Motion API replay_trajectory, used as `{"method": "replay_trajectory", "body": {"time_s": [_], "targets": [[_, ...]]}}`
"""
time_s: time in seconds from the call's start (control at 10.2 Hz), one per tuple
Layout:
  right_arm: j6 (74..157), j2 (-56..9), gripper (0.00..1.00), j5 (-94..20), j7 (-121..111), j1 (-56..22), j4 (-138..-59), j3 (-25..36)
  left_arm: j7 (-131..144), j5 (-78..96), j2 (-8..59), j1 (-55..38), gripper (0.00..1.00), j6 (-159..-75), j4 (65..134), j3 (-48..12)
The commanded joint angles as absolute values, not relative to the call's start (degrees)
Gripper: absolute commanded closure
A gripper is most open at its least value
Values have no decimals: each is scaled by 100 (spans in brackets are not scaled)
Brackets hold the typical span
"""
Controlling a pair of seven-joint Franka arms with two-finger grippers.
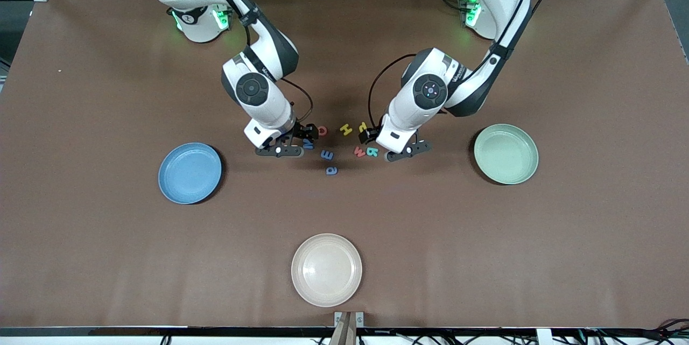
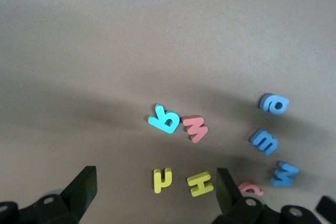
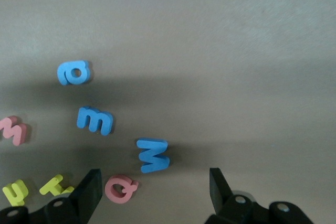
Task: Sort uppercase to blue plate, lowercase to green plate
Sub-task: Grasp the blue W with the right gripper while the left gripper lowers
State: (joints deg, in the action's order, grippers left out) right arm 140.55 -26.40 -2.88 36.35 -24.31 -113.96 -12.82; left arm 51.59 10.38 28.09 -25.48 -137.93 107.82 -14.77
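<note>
Three plates are seen in the front view: the blue plate (image 1: 189, 173) at the left of the frame, a beige plate (image 1: 326, 269) at lower centre, and the green plate (image 1: 506, 153) at the right. All three are bare of letters.

Between the blue and green plates, at the centre of the frame, the foam letters are scattered on the brown table (image 1: 107, 253). From left to right are found the blue W (image 1: 308, 143), the red Q (image 1: 322, 130), the blue m (image 1: 327, 155), the blue a (image 1: 331, 170), the yellow H (image 1: 345, 129), the red w (image 1: 359, 151), the small hooked yellow letter (image 1: 363, 126) and the teal R (image 1: 372, 152).

The right gripper (image 1: 279, 150) is held low over the W and Q end of the cluster; in the right wrist view its fingers (image 3: 89, 190) are spread wide and nothing is held, with the W (image 3: 153, 155) and Q (image 3: 120, 188) lying between them.

The left gripper (image 1: 407, 152) is held low over the table just beside the R, toward the green plate. In the left wrist view its fingers (image 2: 84, 184) are also wide apart and empty, with the hooked yellow letter (image 2: 161, 180) and the H (image 2: 200, 183) lying between them and the R (image 2: 164, 119) and red w (image 2: 196, 128) touching each other.
</note>
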Motion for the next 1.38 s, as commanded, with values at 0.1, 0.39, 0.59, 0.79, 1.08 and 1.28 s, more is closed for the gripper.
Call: {"method": "replay_trajectory", "body": {"time_s": [0.1,0.39,0.59,0.79,1.08,1.28], "targets": [[14298,-2855,14,-185,3840,-2549,-11382,-1301,5703,1160,3102,-2785,0,-14140,10670,-1477],[14501,-3128,21,227,4165,-2619,-11373,-1301,5757,1143,3155,-2804,0,-14168,10670,-1477],[14625,-3217,24,290,4192,-2602,-11382,-1309,5766,1143,3155,-2795,0,-14168,10670,-1477],[14756,-3313,26,290,4245,-2610,-11382,-1310,5757,1143,3155,-2795,0,-14168,10661,-1477],[14862,-3410,34,412,4315,-2619,-11373,-1309,5757,1143,3173,-2804,0,-14168,10644,-1477],[14854,-3445,52,658,4315,-2619,-11391,-1310,5914,1134,3269,-2882,0,-14168,10547,-1468]]}}
